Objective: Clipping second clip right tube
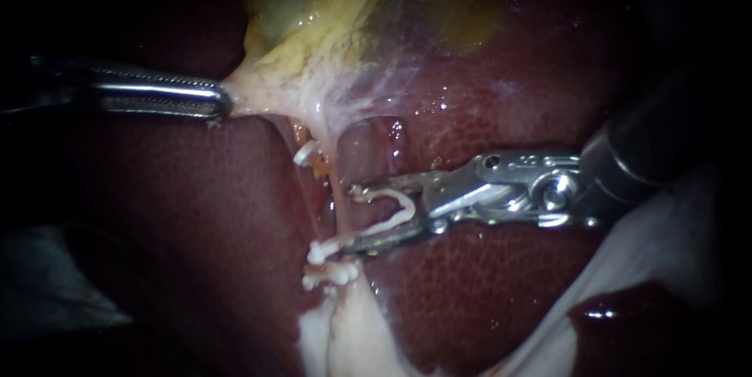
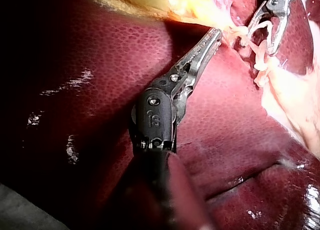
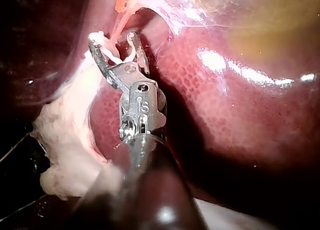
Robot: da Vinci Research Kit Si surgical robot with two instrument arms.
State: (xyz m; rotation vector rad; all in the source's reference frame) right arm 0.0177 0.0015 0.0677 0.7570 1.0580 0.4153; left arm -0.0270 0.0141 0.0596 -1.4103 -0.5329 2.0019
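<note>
At centre-right of the endoscope view, my right instrument (image 1: 352, 219) comes in from the right edge w/ its jaws spread wide. Both jaws press on an open clip (image 1: 403, 206), white, seated between them, so they grip the clip and nothing else. The clip's two legs point toward frame centre. The right tube (image 1: 335, 189), thin and pinkish, runs top to bottom across the clip's mouth. In the right wrist view the tube runs down into the gap between the legs. I can't tell if it reaches the back of the clip.

Just below the lower leg, low centre, a set clip (image 1: 329, 273) sits closed across the same tube. A 3rd, smaller clip (image 1: 305, 151) sits up and left of the jaws, on a strand beside the tube.

My left instrument (image 1: 225, 103) enters from the left edge, upper left. Its jaws are closed tight on pale tissue (image 1: 266, 91) at the lower end of the yellowish gallbladder (image 1: 313, 1), and the tissue looks taut. Dark red liver (image 1: 486, 291) fills the background around both instruments.
</note>
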